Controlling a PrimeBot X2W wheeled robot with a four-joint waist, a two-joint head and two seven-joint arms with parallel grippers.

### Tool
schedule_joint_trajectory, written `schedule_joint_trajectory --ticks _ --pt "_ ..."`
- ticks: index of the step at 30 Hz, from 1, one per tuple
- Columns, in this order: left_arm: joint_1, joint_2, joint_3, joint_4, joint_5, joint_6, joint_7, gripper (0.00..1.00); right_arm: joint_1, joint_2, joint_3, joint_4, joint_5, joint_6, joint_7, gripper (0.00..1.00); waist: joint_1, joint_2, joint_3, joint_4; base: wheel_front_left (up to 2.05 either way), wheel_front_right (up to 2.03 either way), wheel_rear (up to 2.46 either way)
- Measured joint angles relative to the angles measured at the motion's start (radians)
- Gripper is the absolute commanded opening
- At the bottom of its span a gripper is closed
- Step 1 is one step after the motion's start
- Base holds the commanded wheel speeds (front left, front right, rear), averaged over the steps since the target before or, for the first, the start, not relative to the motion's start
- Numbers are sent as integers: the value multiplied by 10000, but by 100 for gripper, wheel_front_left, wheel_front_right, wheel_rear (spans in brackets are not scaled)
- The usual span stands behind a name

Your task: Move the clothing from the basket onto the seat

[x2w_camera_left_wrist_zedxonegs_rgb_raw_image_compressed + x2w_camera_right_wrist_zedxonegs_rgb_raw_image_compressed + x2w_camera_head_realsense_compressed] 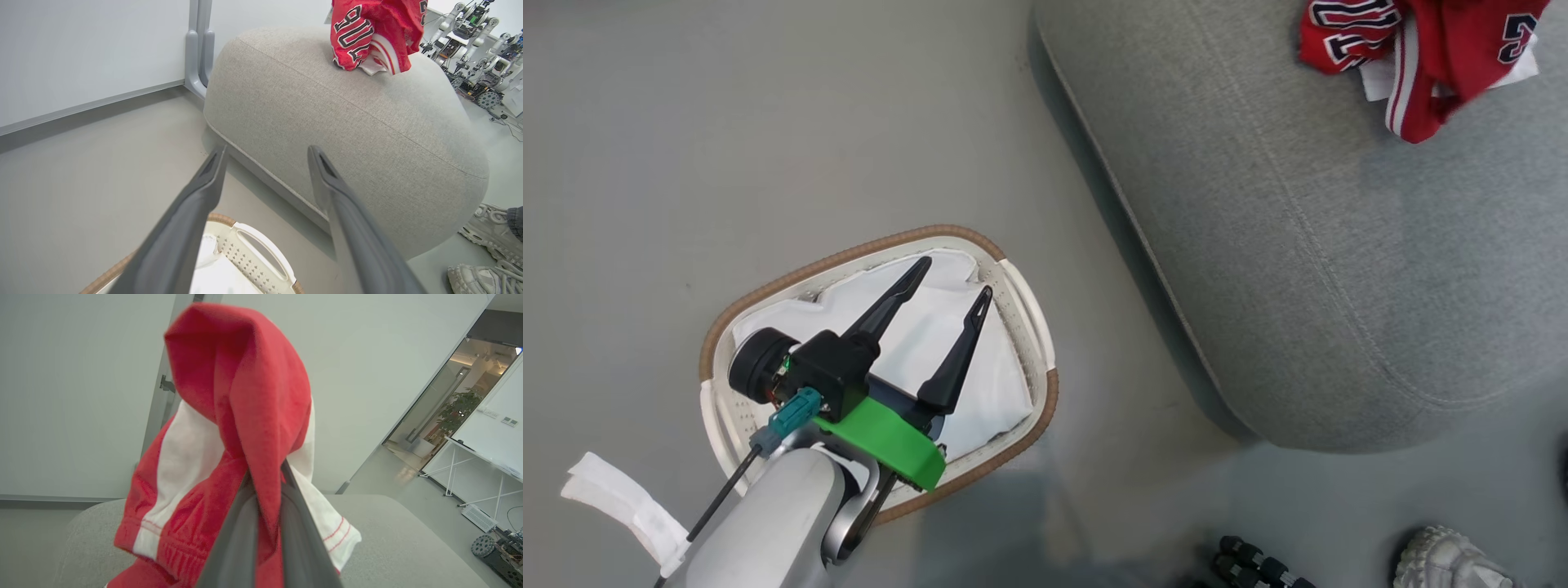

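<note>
1. Seat: large grey upholstered cushion with rounded edges and a stitched seam, standing on a pale grey floor.
2. Basket: oval, white perforated plastic with a brown woven rim, on the floor near the seat's rounded corner and not touching it. Inside lies a plain white sheet.
3. Clothing: red with white striped trim and dark lettering, bunched on top of the seat toward its far side. Its lower folds seem to rest on the seat, though the upper part runs out of frame.
4. Left gripper: 2 dark fingers spread wide apart, over the basket, short of the seat.
5. Right gripper: 2 fingers pinched together on a red-and-white fold of the clothing, above the seat.
6. Sneaker: pale, on the floor by the seat.
</note>
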Motion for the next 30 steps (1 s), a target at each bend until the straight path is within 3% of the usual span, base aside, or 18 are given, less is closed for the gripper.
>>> schedule_joint_trajectory --ticks 7,8,9,13,20,30 --pt "34 188 180 31 -123 4 0 100 851 244 -1467 1714 -980 0 71 0 0 0 576 669 0 0 0" --pt "32 198 236 33 -153 15 0 100 933 305 -1603 1843 -1080 0 10 16 1 0 631 730 0 0 0" --pt "33 205 288 42 -180 29 0 100 1061 385 -1822 2011 -1168 0 -100 100 1 0 681 808 0 0 0" --pt "44 182 504 117 -217 59 0 100 1645 600 -2347 2454 -1465 0 -608 100 0 0 646 1025 0 0 0" --pt "353 -107 1060 447 -265 73 -2 100 3196 1020 -2420 2510 -1402 0 -1154 100 0 0 -5 1087 0 0 0" --pt "1195 -523 2429 955 -130 178 -2 100 5394 2067 -1582 890 -593 0 -1256 100 -2 0 -1174 1174 0 0 0"
